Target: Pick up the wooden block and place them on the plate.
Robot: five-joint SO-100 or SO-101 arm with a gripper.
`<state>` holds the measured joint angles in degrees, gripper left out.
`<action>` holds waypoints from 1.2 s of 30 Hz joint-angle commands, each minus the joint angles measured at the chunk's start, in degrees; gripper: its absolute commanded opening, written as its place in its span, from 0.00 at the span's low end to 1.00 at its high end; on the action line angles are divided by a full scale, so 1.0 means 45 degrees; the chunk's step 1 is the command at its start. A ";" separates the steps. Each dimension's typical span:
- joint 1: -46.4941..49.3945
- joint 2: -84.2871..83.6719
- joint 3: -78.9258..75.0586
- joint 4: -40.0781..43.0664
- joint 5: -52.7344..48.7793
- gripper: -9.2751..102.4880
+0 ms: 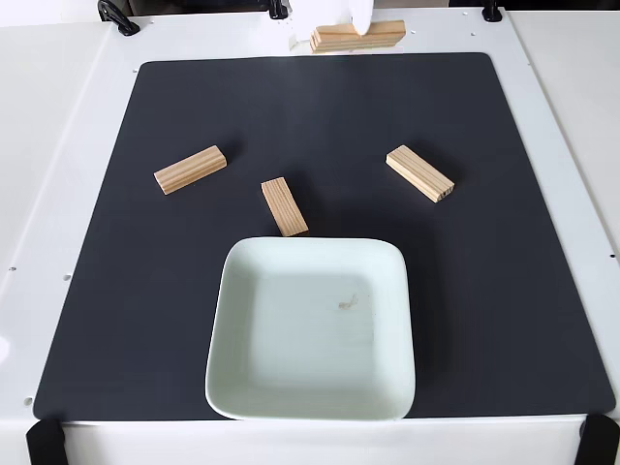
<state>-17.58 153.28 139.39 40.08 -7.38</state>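
Blocks of light wood lie scattered over a black mat (523, 320) that covers most of the white bench (58, 116). In the fixed view, one wooden block (190, 170) rests toward the mat's left side, a second block (285, 206) sits near the middle just above the plate's far rim, apparently touching it or nearly so, and a third block (419, 173) lies angled toward the right side. A fourth block (357, 37) is in view over the far edge of the bench, under the white tool; so little of the tool shows at the top edge that I cannot tell whether it is open, closed or gripping this block. The plate (232, 320) stands at the mat's near edge, holding no block, with a small smudge near its middle.
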 commanded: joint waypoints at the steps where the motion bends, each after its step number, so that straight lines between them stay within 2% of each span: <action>1: 0.0371 -0.2559 -0.3086 -0.0625 0.0820 0.08; 8: 0.1367 -0.9219 -0.8574 -0.0723 0.1426 0.08; 15: 0.1699 -1.3984 -1.2617 -0.0723 0.1426 0.08; 36: 0.1914 -2.1504 -2.0137 -0.0723 0.1426 0.08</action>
<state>-9.76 57.48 55.28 37.97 -1.23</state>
